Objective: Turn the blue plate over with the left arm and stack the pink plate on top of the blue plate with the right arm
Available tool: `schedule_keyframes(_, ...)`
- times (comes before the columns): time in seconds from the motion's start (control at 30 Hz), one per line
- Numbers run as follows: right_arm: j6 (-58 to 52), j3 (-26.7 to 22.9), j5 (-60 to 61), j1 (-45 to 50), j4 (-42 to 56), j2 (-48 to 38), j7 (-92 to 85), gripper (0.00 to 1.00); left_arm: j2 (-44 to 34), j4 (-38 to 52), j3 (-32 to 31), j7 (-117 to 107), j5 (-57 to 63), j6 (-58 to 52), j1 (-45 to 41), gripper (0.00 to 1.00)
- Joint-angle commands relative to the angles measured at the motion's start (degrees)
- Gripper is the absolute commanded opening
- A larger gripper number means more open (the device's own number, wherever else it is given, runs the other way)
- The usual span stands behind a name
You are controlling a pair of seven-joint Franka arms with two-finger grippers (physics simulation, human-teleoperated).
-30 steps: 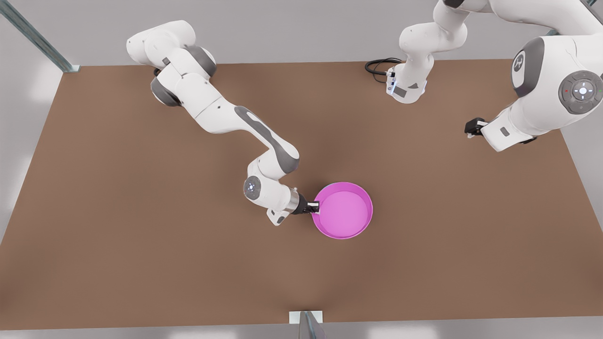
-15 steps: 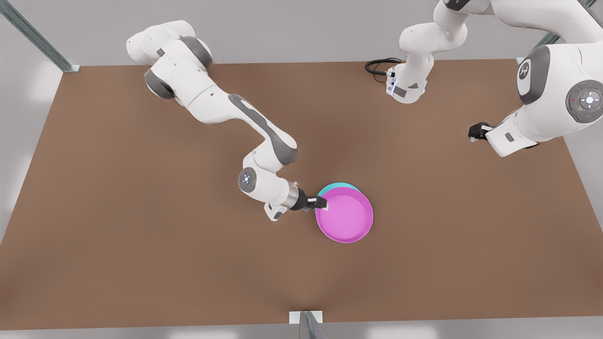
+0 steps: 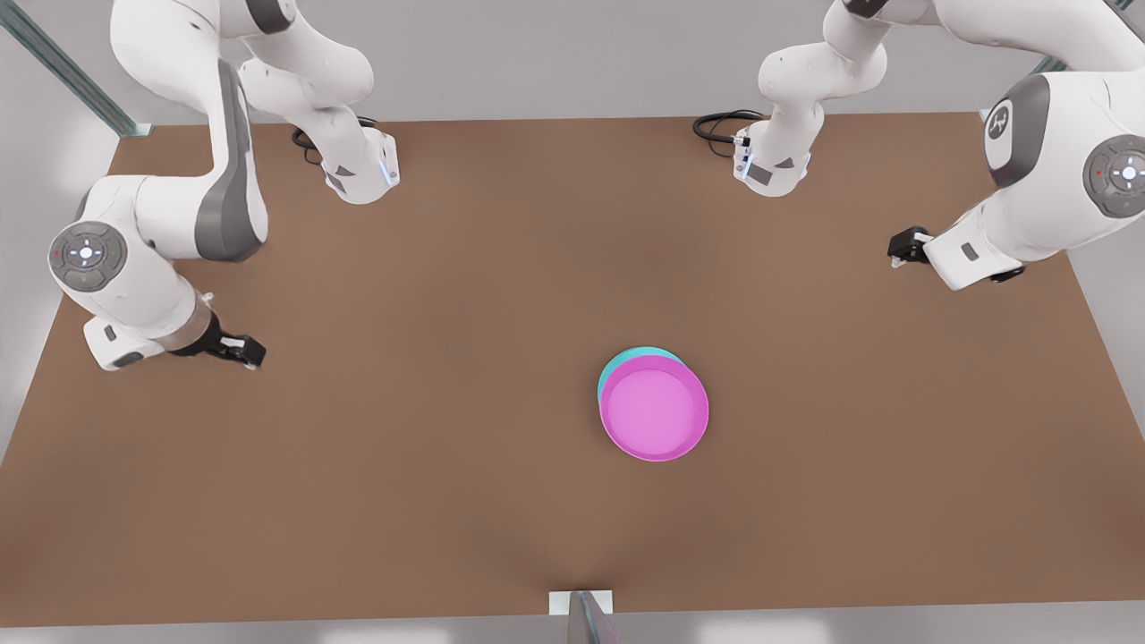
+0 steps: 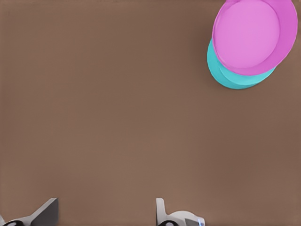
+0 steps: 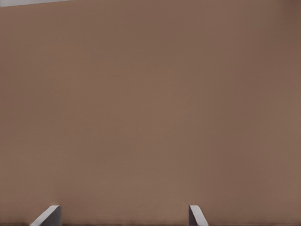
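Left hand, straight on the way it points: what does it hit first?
Probably just bare table. The open left hand, at the front view's right, faces it; the pink plate on the blue plate lies off to one side. Depth unclear. Right hand waits at the front view's left.

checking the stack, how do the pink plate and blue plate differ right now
The pink plate sits on top, its whole face showing; the blue plate lies underneath, only a crescent peeking out. Pink is magenta with its hollow side up; blue is turquoise, and which way it faces cannot be told. They are slightly off-centre. Both are round, similar in size, and held by no gripper.
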Motion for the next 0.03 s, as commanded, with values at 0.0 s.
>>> schedule_keyframes(0.0,0.4,-0.2,3.5,-0.5,-0.4,-0.4,-13.4,1.0,-0.1,0.0,0.0,0.7,-0.1,0.4,0.0,1.0)
